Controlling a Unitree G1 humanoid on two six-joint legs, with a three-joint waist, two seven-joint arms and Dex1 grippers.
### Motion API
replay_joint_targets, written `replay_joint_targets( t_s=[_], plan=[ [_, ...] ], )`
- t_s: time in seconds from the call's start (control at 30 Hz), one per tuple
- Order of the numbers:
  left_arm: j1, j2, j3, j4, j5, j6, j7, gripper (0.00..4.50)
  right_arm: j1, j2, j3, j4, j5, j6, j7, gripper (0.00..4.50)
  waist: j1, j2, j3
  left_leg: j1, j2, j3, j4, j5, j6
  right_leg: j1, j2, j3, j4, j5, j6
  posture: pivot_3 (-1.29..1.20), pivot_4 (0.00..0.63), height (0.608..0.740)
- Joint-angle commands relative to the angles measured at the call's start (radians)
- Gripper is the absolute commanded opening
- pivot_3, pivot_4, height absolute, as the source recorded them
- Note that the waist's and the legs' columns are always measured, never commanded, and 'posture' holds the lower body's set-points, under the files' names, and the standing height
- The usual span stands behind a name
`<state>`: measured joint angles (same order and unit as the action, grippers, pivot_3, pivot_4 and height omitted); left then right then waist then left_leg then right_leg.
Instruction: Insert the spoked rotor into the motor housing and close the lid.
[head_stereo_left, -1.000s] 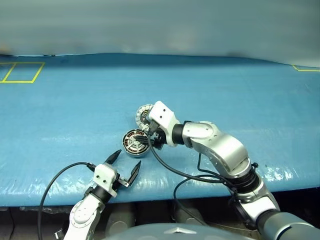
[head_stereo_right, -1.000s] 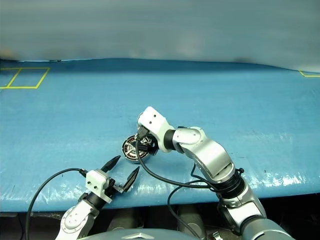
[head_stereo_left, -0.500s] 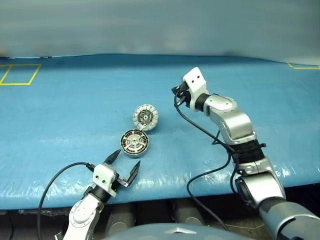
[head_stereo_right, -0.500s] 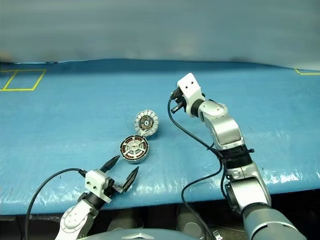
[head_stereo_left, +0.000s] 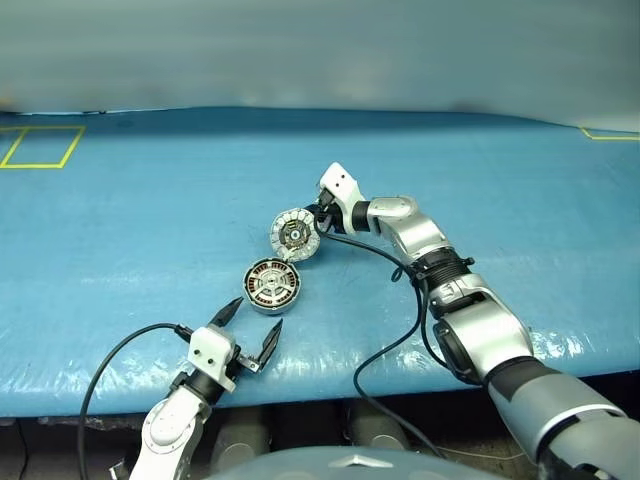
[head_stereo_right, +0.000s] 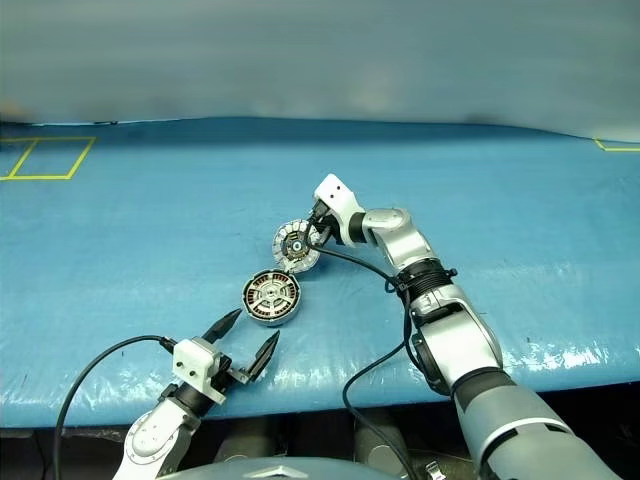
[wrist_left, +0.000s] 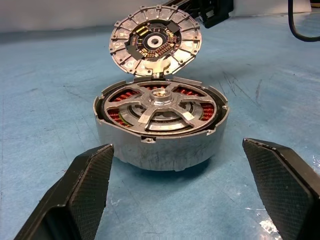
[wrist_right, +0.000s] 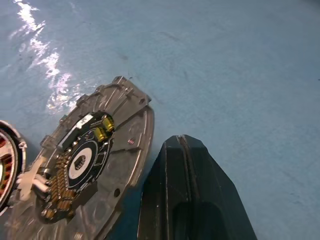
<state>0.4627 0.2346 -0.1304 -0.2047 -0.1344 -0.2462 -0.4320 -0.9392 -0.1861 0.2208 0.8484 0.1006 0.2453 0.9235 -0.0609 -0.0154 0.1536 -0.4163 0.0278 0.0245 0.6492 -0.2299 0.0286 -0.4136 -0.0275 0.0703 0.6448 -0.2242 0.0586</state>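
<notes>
The grey motor housing (wrist_left: 160, 145) sits on the blue mat, and the spoked rotor (wrist_left: 161, 106) lies inside it, silver spokes above the copper-red windings. The lid (wrist_left: 156, 42) stands tilted up and open at the housing's far edge, its circuit side facing the housing. My right gripper (wrist_right: 182, 145) is shut with nothing in it, its tips just behind the lid's (head_stereo_left: 295, 234) far right rim. Whether it touches the rim I cannot tell. My left gripper (head_stereo_left: 257, 314) is open near the mat's front edge, just short of the housing (head_stereo_left: 272, 286).
The blue mat (head_stereo_left: 130, 230) covers the whole table. Yellow tape squares (head_stereo_left: 40, 147) lie at its far left, and another yellow corner (head_stereo_left: 605, 133) is at the far right. Black cables hang from both wrists over the front edge.
My right gripper left the housing, swung up and to the far right, then came down behind the lid, shutting on the way. The left gripper stayed still.
</notes>
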Motion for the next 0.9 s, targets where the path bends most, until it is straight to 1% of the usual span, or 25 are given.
replay_joint_targets(
  t_s=[0.03, 0.1, 0.17, 0.47, 0.57, 0.77, 0.9],
  plan=[
    [0.005, -0.005, -0.013, -0.054, 0.004, 0.000, 0.009, 4.50, -0.024, 0.019, -0.065, -0.071, 0.110, 0.097, 0.143, 0.03, -0.001, 0.001, 0.000, 0.000, 0.000, 0.000, 0.000, 0.000, 0.000, 0.000, 0.000, 0.000, 0.000, 0.000, 0.000, 0.00, 0.150, 0.740],
    [0.007, -0.004, -0.014, -0.059, 0.003, 0.004, 0.010, 4.50, 0.000, 0.023, -0.089, -0.140, 0.169, 0.171, 0.200, 0.03, -0.001, 0.001, 0.001, 0.000, 0.000, 0.000, 0.000, 0.000, 0.000, 0.000, 0.000, 0.000, 0.001, 0.000, 0.001, 0.00, 0.150, 0.740],
    [0.006, -0.001, -0.017, -0.062, 0.001, 0.009, 0.009, 4.50, 0.026, 0.026, -0.101, -0.205, 0.206, 0.232, 0.219, 0.03, -0.002, 0.001, 0.001, 0.000, 0.000, -0.001, -0.001, 0.000, 0.000, 0.000, 0.000, 0.000, 0.001, 0.001, 0.002, 0.00, 0.150, 0.740],
    [-0.007, 0.005, -0.023, -0.078, -0.002, 0.033, 0.011, 4.50, 0.213, 0.036, -0.049, -0.535, 0.269, 0.418, 0.193, 0.03, 0.001, 0.001, 0.000, -0.001, 0.000, -0.001, 0.000, 0.000, 0.000, -0.001, -0.001, -0.001, 0.001, 0.000, 0.000, 0.00, 0.150, 0.740],
    [-0.009, 0.007, -0.025, -0.082, 0.000, 0.038, 0.014, 4.50, 0.284, 0.051, -0.040, -0.624, 0.276, 0.452, 0.142, 0.03, 0.001, 0.001, 0.000, 0.000, 0.000, -0.001, 0.000, 0.000, 0.000, 0.000, 0.000, -0.001, 0.001, 0.000, 0.000, 0.00, 0.150, 0.740],
    [-0.005, 0.006, -0.023, -0.086, -0.003, 0.040, 0.018, 4.50, 0.464, 0.133, -0.069, -0.792, 0.318, 0.498, -0.037, 0.03, 0.001, 0.001, 0.000, 0.000, 0.000, -0.001, 0.000, 0.000, 0.000, -0.001, 0.000, -0.001, 0.001, 0.000, 0.000, 0.00, 0.150, 0.740],
    [-0.009, 0.008, -0.020, -0.078, -0.006, 0.038, 0.013, 4.50, 0.552, 0.144, -0.043, -0.903, 0.340, 0.527, -0.098, 0.03, 0.001, 0.001, 0.000, -0.001, 0.000, -0.001, 0.000, 0.000, 0.000, -0.001, -0.001, 0.000, 0.001, -0.001, -0.001, 0.00, 0.150, 0.740]
  ],
)
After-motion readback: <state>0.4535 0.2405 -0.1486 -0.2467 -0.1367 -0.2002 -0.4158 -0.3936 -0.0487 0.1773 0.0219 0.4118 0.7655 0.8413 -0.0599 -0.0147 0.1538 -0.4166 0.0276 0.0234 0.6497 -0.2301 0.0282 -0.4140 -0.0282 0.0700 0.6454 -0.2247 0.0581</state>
